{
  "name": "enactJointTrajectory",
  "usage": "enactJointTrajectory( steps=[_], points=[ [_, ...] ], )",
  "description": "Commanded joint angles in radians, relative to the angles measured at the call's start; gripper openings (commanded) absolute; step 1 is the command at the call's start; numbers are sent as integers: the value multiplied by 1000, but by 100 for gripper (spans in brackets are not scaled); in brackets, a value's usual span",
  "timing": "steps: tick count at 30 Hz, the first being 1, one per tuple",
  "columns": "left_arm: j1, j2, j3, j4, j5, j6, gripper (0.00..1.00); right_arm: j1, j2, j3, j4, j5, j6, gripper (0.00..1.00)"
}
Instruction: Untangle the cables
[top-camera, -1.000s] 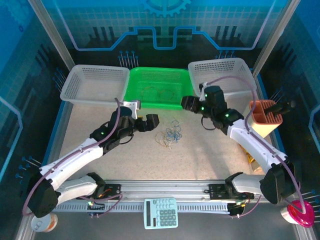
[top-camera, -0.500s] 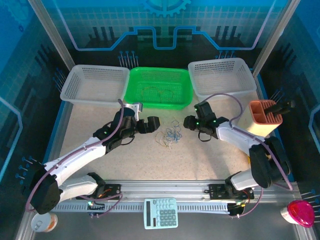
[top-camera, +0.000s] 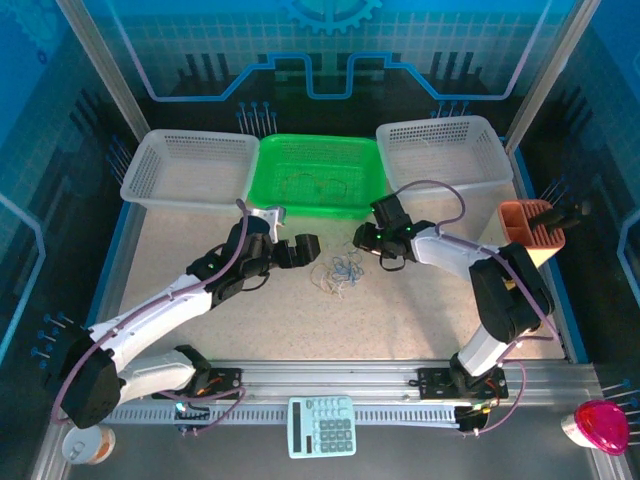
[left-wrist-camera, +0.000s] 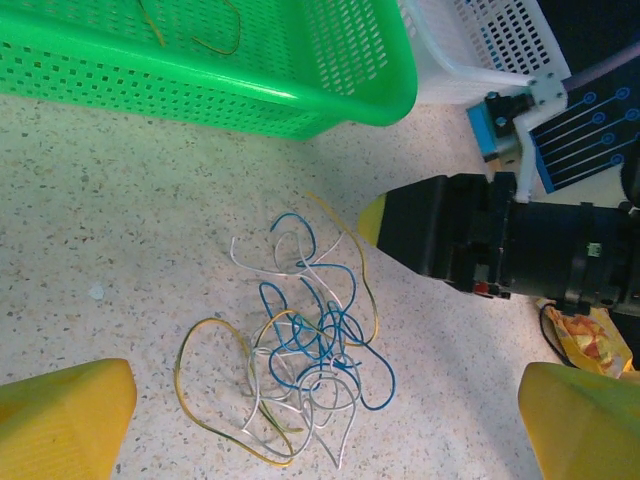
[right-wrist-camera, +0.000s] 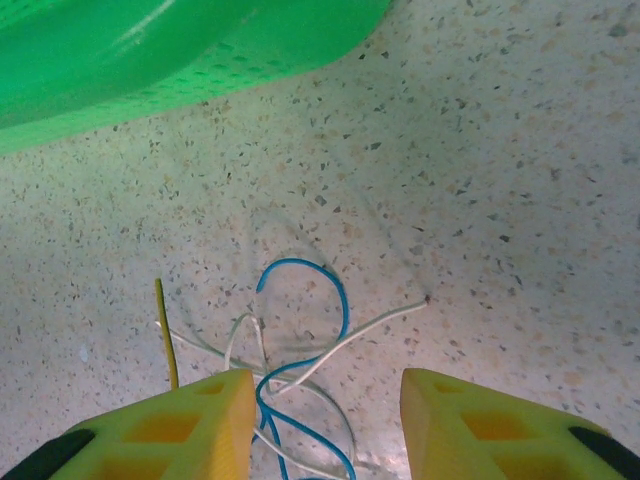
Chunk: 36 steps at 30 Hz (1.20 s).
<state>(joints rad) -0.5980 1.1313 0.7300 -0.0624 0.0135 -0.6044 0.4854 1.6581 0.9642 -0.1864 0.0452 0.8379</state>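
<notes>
The cables (top-camera: 338, 272) lay loosely tangled on the speckled surface (top-camera: 400, 310) just in front of the green basket (top-camera: 318, 210), their longer axis slanting toward its right front corner. The left pincer (top-camera: 292, 232) gaped wide before the basket's left half, holding nothing. The right pincer (right-wrist-camera: 328, 380) stood partly apart, straddling blue and white strands unclamped.

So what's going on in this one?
Two robot arms are working on a small tangle of cables that lies on the table in front of the green basket. The right gripper is down at the tangle's right edge, with its fingers apart and blue and white strands between them; nothing is clamped yet. The left gripper is wide open just left of the pile. The cables are knotted together, and a couple of loose wires lie in the green basket.
</notes>
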Motion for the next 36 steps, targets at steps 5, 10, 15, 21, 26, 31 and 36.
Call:
enactJointTrajectory(
  steps=[5,10,15,21,26,31,36],
  points=[
    [9,-28,-12,25,19,-18,99,15,77,49,9,9,43,43],
    [9,-36,-14,23,19,-19,99,16,102,63,13,10,45,41],
    [9,-38,-16,24,20,-20,99,15,121,74,13,8,41,38],
    [9,-48,-21,23,16,-23,99,16,126,69,27,7,38,23],
    [10,-53,-26,25,15,-25,99,12,113,51,45,-2,29,8],
    [9,-58,-26,24,16,-28,99,12,59,22,60,-9,20,0],
    [9,-63,-27,27,18,-28,99,13,-48,5,73,-30,-1,0]
  ],
)
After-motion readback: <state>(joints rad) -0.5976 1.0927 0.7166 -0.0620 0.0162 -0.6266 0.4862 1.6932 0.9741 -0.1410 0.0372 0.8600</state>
